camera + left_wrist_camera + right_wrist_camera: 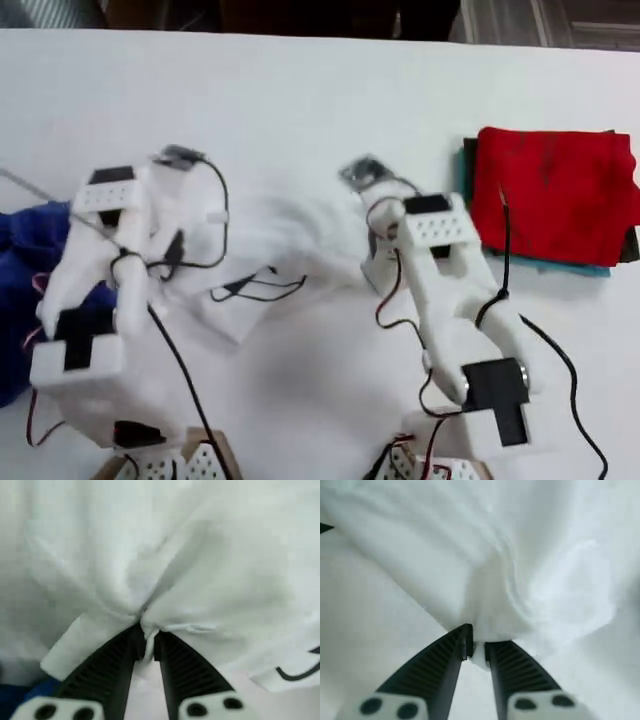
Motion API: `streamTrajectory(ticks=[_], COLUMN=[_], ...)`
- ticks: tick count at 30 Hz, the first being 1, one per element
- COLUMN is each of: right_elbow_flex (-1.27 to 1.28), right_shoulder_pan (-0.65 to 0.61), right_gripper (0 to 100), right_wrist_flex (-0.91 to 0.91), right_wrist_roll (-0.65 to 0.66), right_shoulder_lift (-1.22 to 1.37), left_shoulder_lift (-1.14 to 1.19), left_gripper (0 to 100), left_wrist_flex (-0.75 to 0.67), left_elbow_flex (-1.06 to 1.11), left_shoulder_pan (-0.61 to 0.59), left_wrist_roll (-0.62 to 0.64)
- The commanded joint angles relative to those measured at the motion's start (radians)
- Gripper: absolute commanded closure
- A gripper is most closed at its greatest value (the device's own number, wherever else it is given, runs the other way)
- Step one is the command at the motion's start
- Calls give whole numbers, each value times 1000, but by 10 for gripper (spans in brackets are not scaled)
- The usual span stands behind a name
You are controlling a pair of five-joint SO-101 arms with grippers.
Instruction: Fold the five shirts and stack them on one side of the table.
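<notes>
Table white, under both my arms. White shirt is the biggest thing, spread between my two grippers, bunched and wrinkled; its long axis runs from one gripper to the other, side to side across the table. Can't tell which end is collar or hem.

Folded red shirt lies flat, well apart on the outer side of my right gripper, on top of a teal layer and a dark layer; edges roughly square with the table.

Blue shirt is crumpled on the outer side of my left arm, beside its base, at the table edge.

Left gripper: narrow, pinching a fold of the white shirt, cloth radiating from the tips. Right gripper: also narrow, clamped on a gathered ridge of the same shirt.
</notes>
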Motion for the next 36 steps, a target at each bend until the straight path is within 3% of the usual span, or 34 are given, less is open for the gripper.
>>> streamTrajectory(ticks=[1,4,10,14,22,28,30,33,36], right_elbow_flex=[-2,-77,-149,-123,-199,-262,-269,-272,-273], right_shoulder_pan=[-7,1,91,125,45,56,54,54,61], right_gripper=[821,759,789,790,790,793,836,976,971], right_wrist_flex=[5,61,25,-45,-50,-31,-12,-1,1], right_wrist_roll=[0,8,-41,-121,-129,-127,-127,-127,-127], right_shoulder_lift=[-102,-196,-286,-202,44,131,145,151,145], left_shoulder_lift=[101,161,169,169,169,169,169,169,169], left_gripper=[975,975,975,975,975,975,975,975,975], left_wrist_flex=[-8,-6,-3,6,5,5,3,2,2], left_elbow_flex=[-38,-82,-108,-108,-108,-108,-108,-110,-110], left_shoulder_pan=[26,25,29,29,28,25,25,25,25], left_wrist_roll=[31,58,60,60,60,60,60,60,60])
